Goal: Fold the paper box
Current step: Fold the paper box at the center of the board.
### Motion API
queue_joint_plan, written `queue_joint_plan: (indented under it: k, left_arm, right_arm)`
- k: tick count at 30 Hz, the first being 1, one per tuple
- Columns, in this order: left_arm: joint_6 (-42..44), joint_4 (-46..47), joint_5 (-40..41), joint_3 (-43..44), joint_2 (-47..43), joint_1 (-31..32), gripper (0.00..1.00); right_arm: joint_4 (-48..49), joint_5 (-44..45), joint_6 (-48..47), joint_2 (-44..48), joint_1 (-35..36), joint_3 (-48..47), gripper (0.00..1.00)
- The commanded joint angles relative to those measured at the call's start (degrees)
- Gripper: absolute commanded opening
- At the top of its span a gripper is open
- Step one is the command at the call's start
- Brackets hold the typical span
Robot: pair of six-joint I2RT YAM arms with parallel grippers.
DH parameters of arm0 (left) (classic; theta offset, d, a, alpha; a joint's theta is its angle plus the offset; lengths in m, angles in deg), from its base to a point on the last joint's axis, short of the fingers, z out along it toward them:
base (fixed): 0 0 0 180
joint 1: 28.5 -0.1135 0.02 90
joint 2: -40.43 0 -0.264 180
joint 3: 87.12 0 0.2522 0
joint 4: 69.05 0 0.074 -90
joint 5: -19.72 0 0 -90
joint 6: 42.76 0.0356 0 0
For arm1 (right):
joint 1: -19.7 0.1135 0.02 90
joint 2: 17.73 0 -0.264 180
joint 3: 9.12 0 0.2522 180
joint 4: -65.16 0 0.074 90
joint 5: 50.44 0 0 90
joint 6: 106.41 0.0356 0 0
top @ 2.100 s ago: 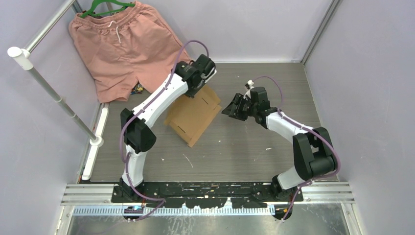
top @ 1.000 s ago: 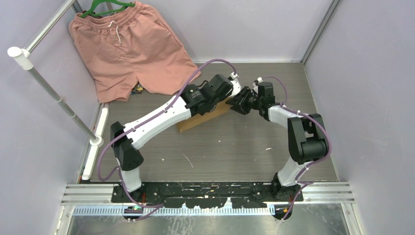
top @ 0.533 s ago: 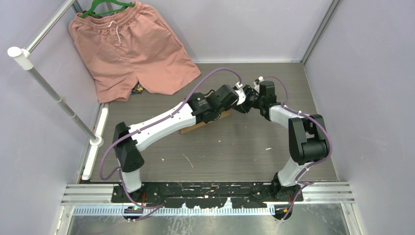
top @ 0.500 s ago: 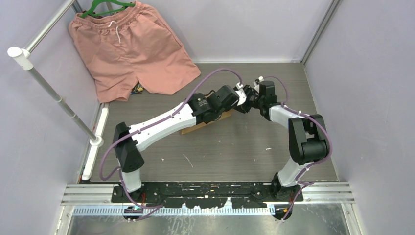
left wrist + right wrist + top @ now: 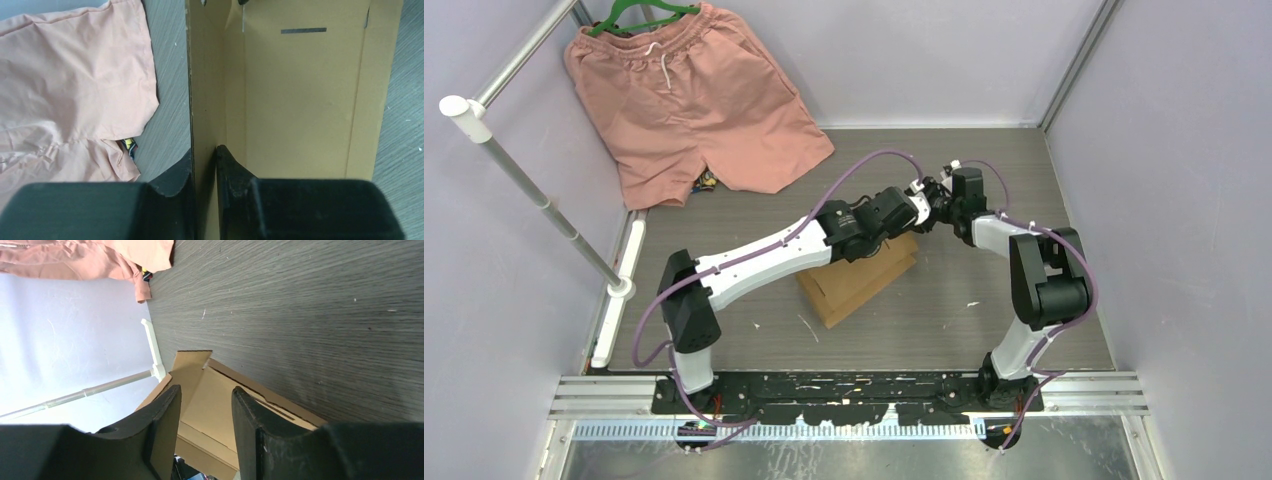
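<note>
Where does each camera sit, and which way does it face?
Top external: above and behind the bases, looking down on the table; left arm and right arm show.
Left wrist: wrist-mounted, looking along the left gripper, shut on the paper box; both fingers show.
Right wrist: wrist-mounted, looking past the open right gripper at the box; both fingers show.
Shared: all three see the box and the pink shorts.

One box (image 5: 861, 287), one pair of shorts (image 5: 689, 95), one hanger (image 5: 637, 13), one pole (image 5: 536, 192); left gripper (image 5: 204, 156) and right gripper (image 5: 206, 393) make two.

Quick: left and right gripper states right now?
Left gripper: closed on a panel edge of the paper box.
Right gripper: open, holding nothing.
</note>
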Motion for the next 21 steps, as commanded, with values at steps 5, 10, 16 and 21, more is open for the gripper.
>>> queue_joint_plan:
  k: [5, 10, 16, 21]
  left_arm:
    - [3.7, 3.9, 5.6, 3.6, 0.0, -0.8, 0.18]
    - [5.3, 4.1, 4.4, 5.8, -0.2, -2.6, 0.18]
    - [4.6, 3.3, 1.7, 8.1, -0.3, -3.0, 0.18]
    - [3.8, 3.5, 0.4, 8.0, -0.9, -3.0, 0.19]
  right_arm:
    - [3.4, -2.8, -1.1, 5.6, 0.6, 3.0, 0.48]
    - [-2.7, -1.6, -5.7, 9.8, 2.8, 4.7, 0.48]
    - [-1.5, 2.8, -5.4, 7.7, 6.2, 6.0, 0.45]
    - [6.7, 4.2, -0.6, 1.5, 8.0, 5.4, 0.40]
